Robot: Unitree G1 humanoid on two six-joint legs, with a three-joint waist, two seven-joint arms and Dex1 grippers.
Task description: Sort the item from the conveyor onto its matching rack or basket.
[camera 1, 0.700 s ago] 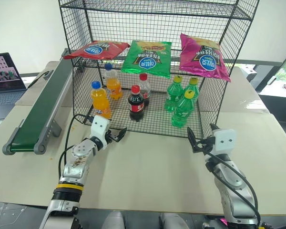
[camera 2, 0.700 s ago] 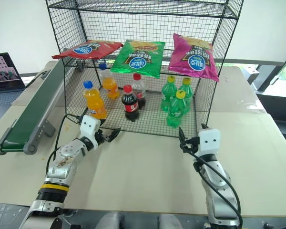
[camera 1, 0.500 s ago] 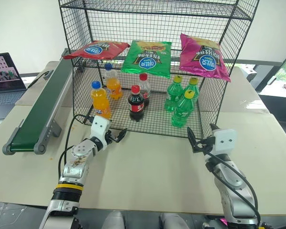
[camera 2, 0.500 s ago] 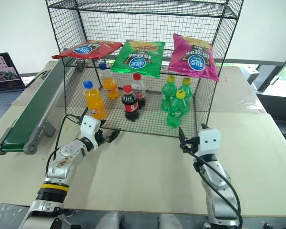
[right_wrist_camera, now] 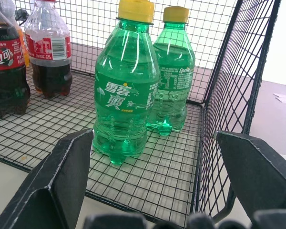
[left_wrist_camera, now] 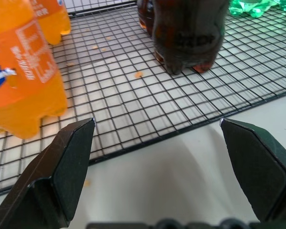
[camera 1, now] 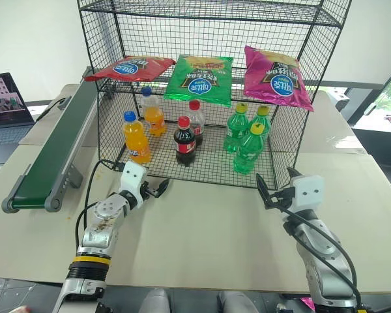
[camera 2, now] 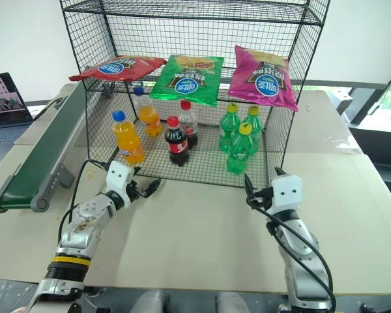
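Green chip bag [camera 1: 199,79] sits on rack [camera 1: 300,140]; both claws, left [camera 1: 158,188] and right [camera 1: 268,192], wide, empty. We'd back off slowly, avoiding bottles.

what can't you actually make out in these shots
- Green chip bag: lies on the rack shelf; small print too small to read in the eye views.
- Conveyor: its far end sits behind the rack's corner.
- Rear orange bottle: partly hidden by the front one.
- Third green bottle: the right wrist view shows two; the other is hidden behind the front one.
- Laptop: cut by the left edge.
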